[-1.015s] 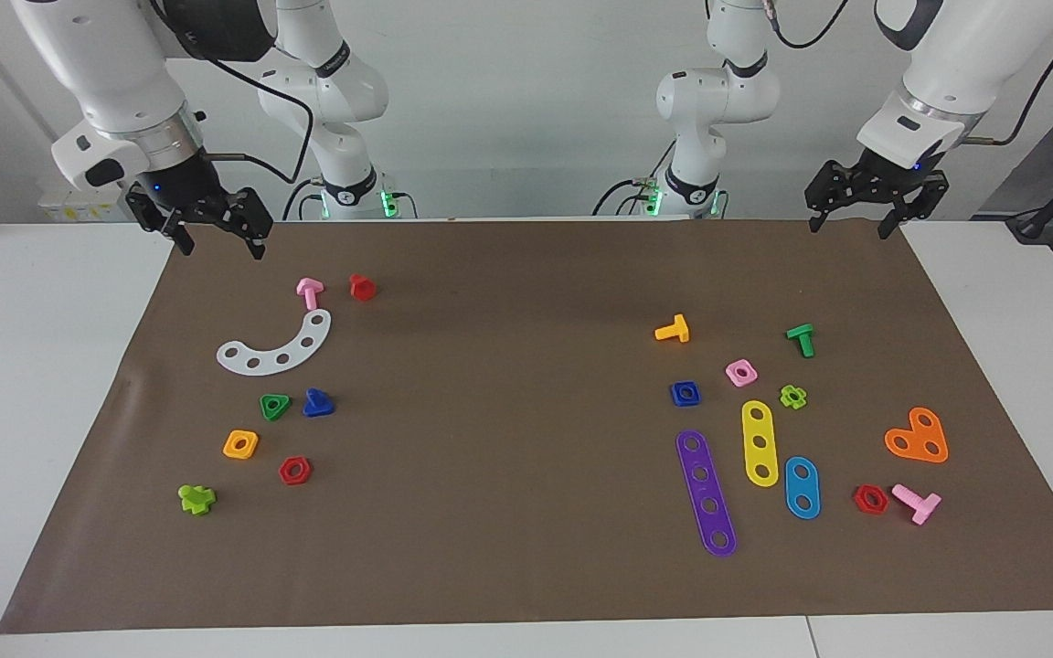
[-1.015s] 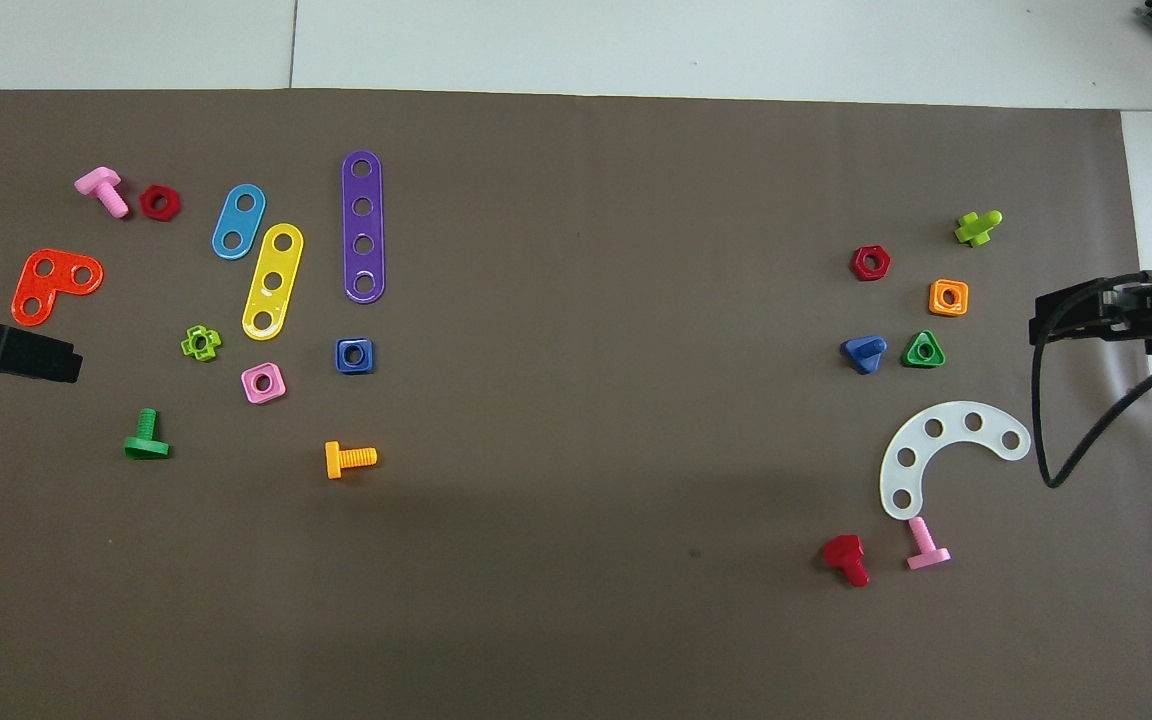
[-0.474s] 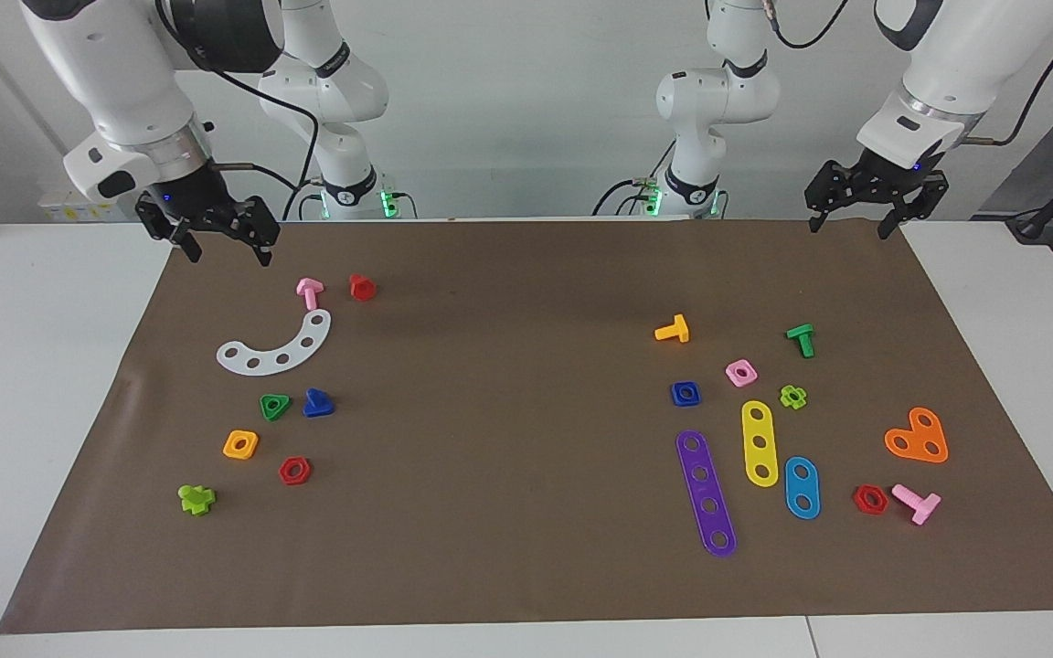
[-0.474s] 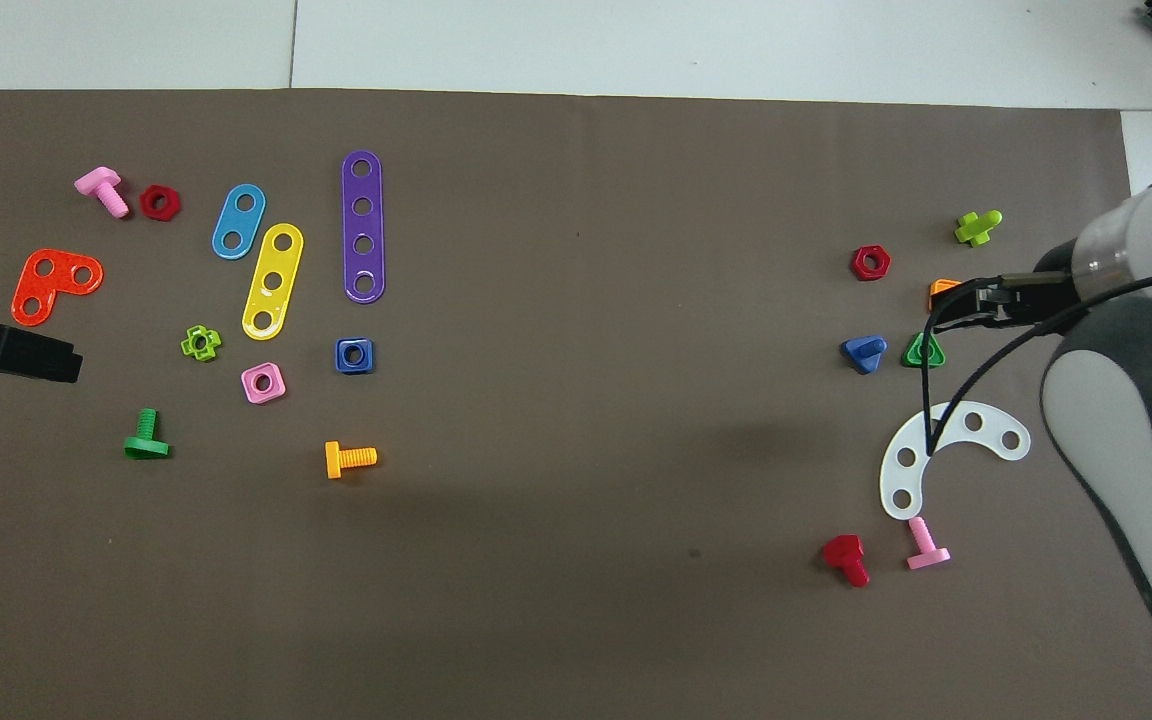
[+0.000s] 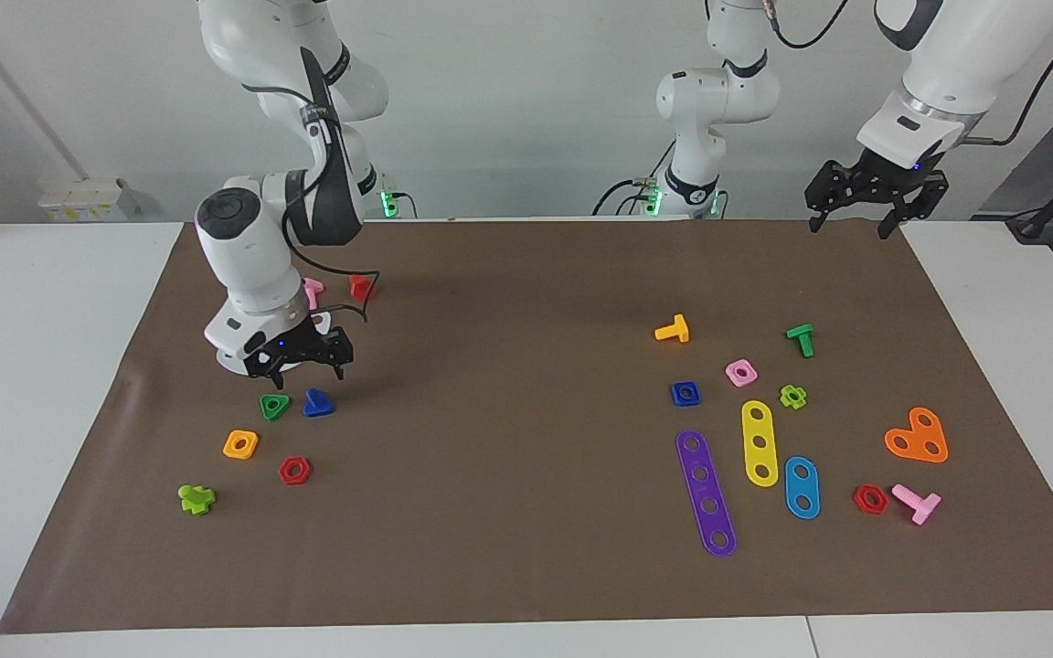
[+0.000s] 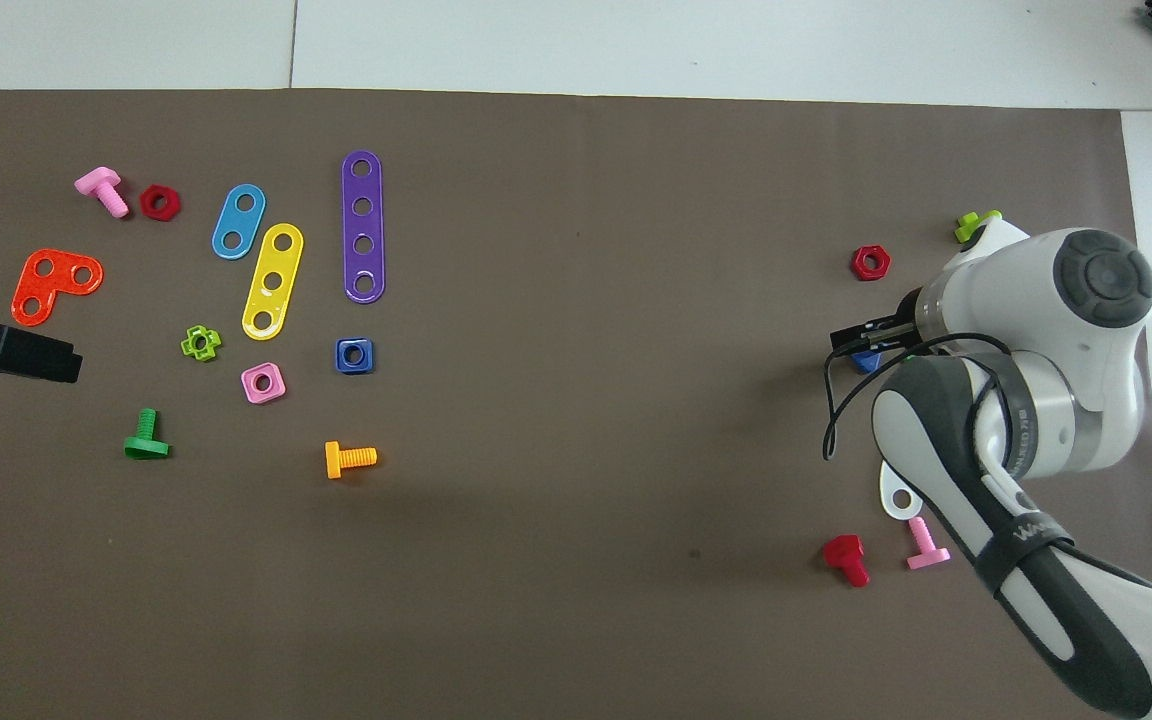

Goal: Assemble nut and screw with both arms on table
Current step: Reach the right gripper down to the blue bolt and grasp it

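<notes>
- Right end effector (image 5: 305,370) low over the blue screw (image 5: 317,403), fingers apart, holding nothing.
- Left end effector (image 5: 858,222) waits open above the mat's (image 5: 526,548) corner.
- Blue nut (image 5: 685,393) on the desk beside pink square nut (image 5: 741,372).

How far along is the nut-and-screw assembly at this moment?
Nothing is assembled yet. The dark-blue nut lies untouched on the mat near the left arm's end, and the dark-blue screw sits beside the green triangular nut. In hand: the right tool is open over the screw, not gripping. The left tool waits open. Left: grasping both parts and joining them.
</notes>
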Robot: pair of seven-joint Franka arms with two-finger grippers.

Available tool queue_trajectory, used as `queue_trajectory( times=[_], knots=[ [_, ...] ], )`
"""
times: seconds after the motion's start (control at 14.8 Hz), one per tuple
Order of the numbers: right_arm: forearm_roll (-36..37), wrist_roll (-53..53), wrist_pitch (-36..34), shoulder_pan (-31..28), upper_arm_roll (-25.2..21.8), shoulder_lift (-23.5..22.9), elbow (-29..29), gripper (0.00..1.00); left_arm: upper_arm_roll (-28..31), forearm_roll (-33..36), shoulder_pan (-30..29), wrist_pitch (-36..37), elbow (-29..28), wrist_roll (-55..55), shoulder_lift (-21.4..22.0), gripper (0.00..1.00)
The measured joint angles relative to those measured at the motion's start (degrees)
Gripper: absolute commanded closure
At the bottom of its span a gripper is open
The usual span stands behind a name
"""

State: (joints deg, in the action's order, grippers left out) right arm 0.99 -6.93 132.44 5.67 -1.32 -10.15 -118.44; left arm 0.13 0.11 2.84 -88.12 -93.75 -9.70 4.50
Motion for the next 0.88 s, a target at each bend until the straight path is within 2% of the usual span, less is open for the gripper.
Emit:
queue_trajectory(
  times=[0.14, 0.27, 0.47, 0.61, 0.81, 0.88],
  knots=[
    [0.0, -2.7, 2.8, -0.1, -0.1, -1.2, -1.6, 0.02, 0.0, 0.0, 0.0, 0.0, 0.0, 0.0, 0.0, 0.0],
    [0.0, -4.2, 5.8, -0.1, -0.3, -2.3, -2.3, 0.09, 0.0, 0.0, 0.0, 0.0, 0.0, 0.0, 0.0, 0.0],
    [0.0, -5.4, 8.2, -0.1, -0.3, -3.5, -2.6, 0.25, 0.0, 0.0, 0.0, 0.0, 0.0, 0.0, 0.0, 0.0],
    [0.0, -7.2, 8.3, -0.4, -0.4, -3.8, -2.7, 0.41, 0.0, 0.0, 0.0, 0.0, 0.0, 0.0, 0.0, 0.0],
    [0.0, -9.2, 8.3, -1.2, -0.5, -3.9, -2.8, 0.53, 0.0, 0.0, 0.0, 0.0, 0.0, 0.0, 0.0, 0.0],
    [0.0, -9.4, 8.3, -1.3, -0.5, -3.9, -2.8, 0.54, 0.0, 0.0, 0.0, 0.0, 0.0, 0.0, 0.0, 0.0]
  ],
)
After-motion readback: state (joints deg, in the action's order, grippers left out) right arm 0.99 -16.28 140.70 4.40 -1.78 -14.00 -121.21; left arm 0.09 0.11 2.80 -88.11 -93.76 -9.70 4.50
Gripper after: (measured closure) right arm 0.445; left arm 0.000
